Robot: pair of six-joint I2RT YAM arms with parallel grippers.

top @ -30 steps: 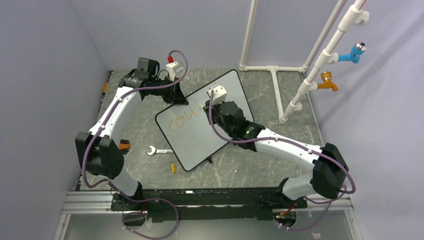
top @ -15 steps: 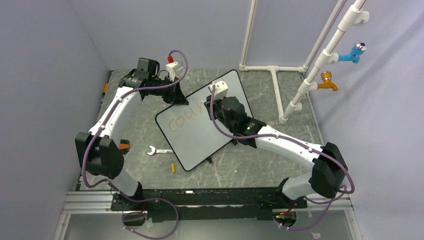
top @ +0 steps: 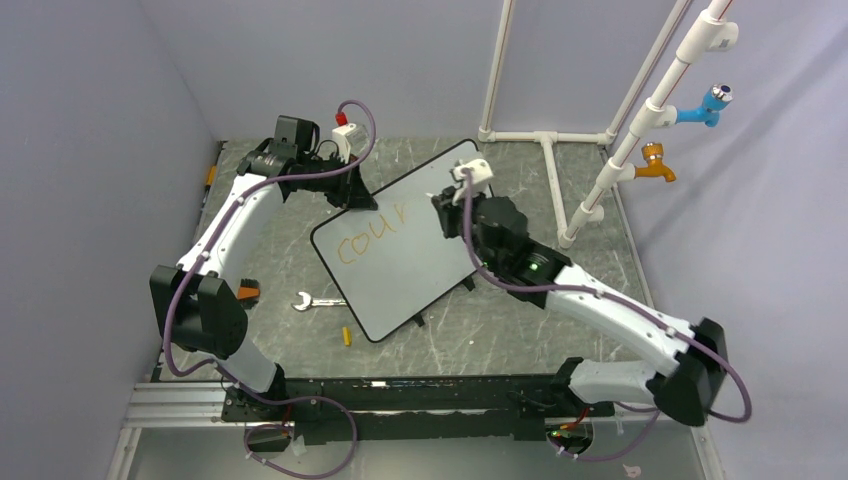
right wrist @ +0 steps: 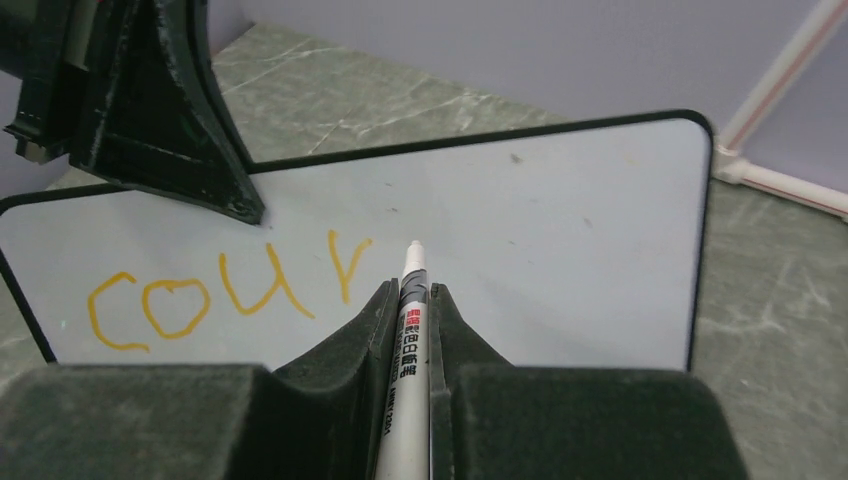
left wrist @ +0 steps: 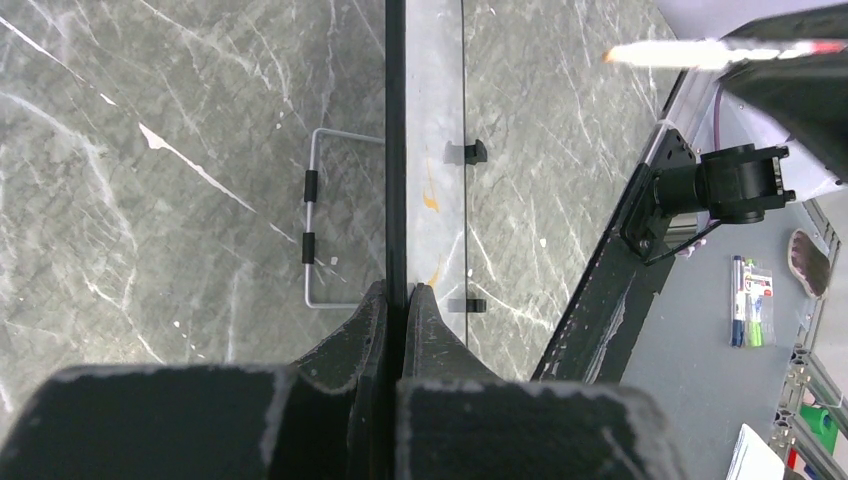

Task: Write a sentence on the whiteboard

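The right arm [top: 600, 300] has swung toward the right edge of the tabletop [top: 520, 330] since a second ago. Its jaws have moved off the middle of the whiteboard [top: 400, 270] to the board's far-right part, uncovering the last letter written. The right jaws are pinching a white marker [right wrist: 408, 340], its tip just right of the final stroke. In the left wrist view the tip looks lifted off the surface. The sentence [right wrist: 238, 295] so far reads "cour" in orange along the board's far-left part. The whiteboard sits askew at mid-tabletop, one corner toward the far edge. The left jaws are clamped on the board's black rim at its far-left edge. A wrench [top: 315, 300] lies on the tabletop just beside the board's near-left edge.
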